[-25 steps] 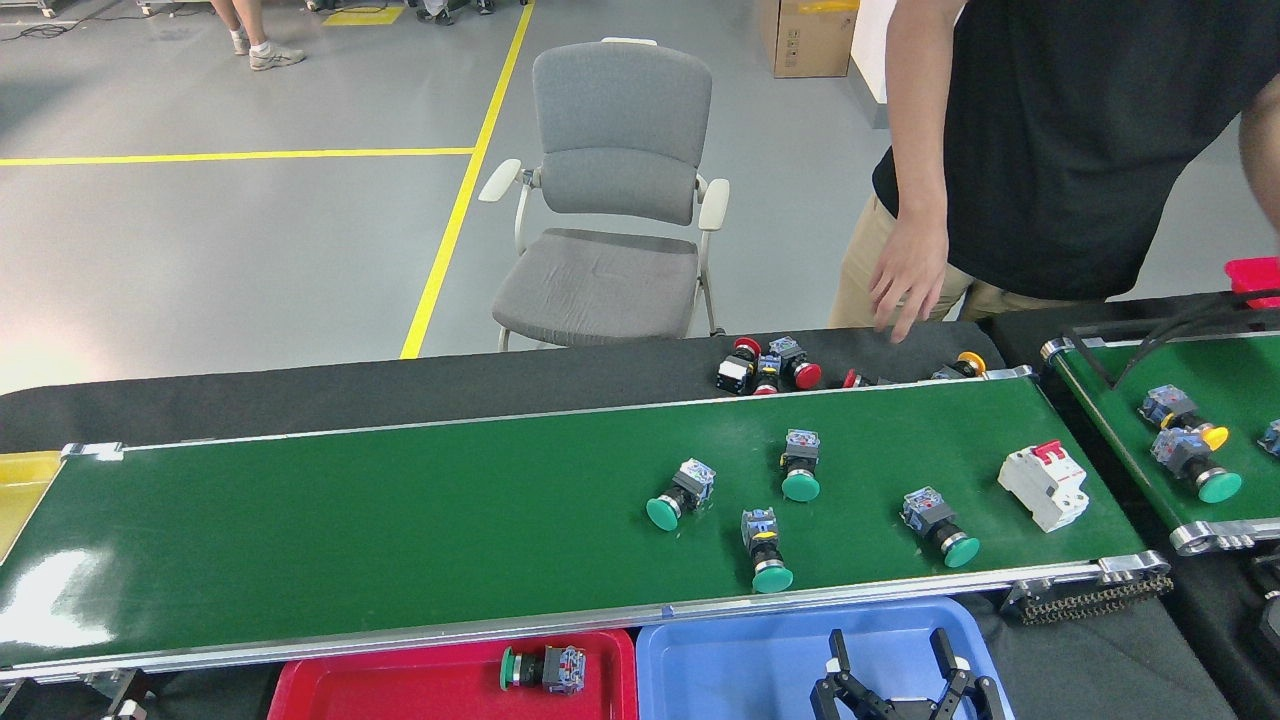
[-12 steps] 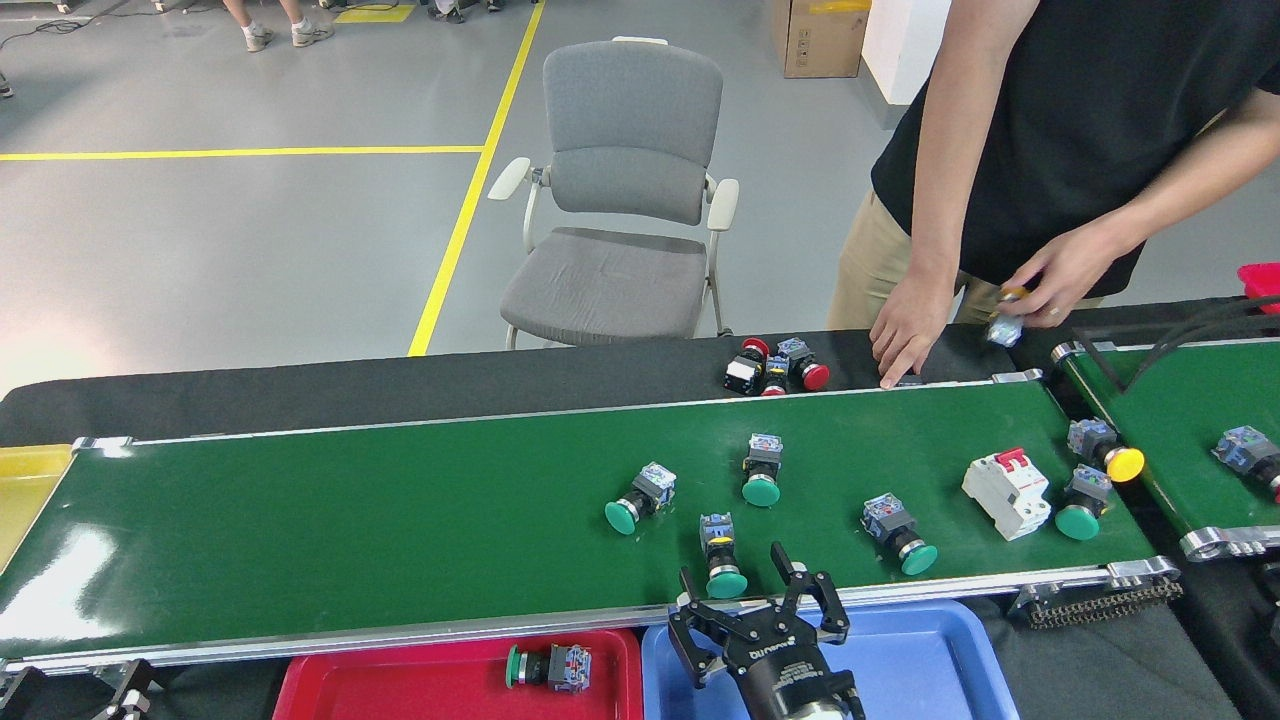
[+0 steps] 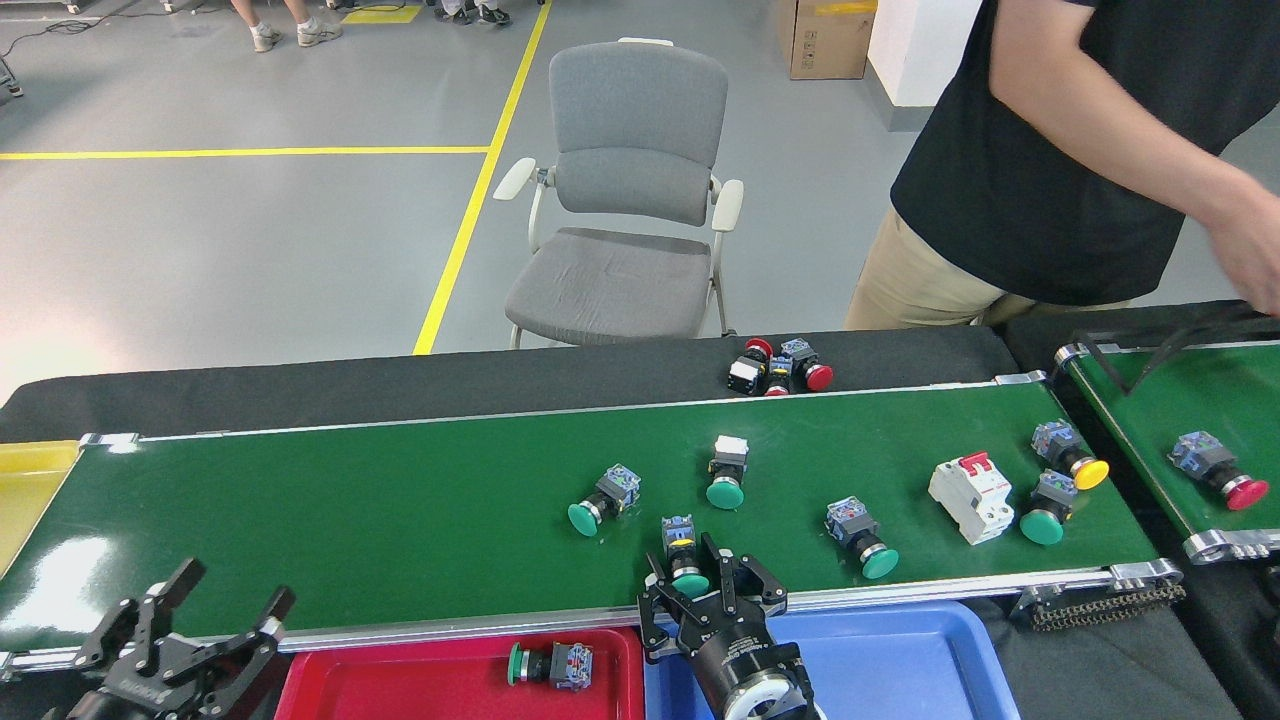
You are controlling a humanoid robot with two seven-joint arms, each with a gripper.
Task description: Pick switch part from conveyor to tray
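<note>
The conveyor (image 3: 300,510) runs across the head view as a long glossy green belt with silver rails. Several green-capped switch parts lie on its right half, among them one (image 3: 598,500) at mid-belt and another (image 3: 727,472) behind it. The nearest switch part (image 3: 682,558) lies by the front rail. My right gripper (image 3: 708,588) is open, and its black fingers straddle this part's green cap. My left gripper (image 3: 225,600) is open at the lower left, over the front rail, with nothing in it. Below the rail, the red tray (image 3: 400,680) holds one green switch (image 3: 548,665).
A blue tray (image 3: 900,650) sits right of the red one, and a yellow tray (image 3: 25,490) is at the belt's left end. A white breaker (image 3: 965,495) and a yellow-capped switch (image 3: 1070,455) lie on the belt's right end. A person (image 3: 1050,150) stands behind a second belt (image 3: 1200,400).
The parts have ridden leftward on the belt. My right gripper moved left and forward onto the nearest switch part. My left gripper came into view. The person's hands left the belt.
</note>
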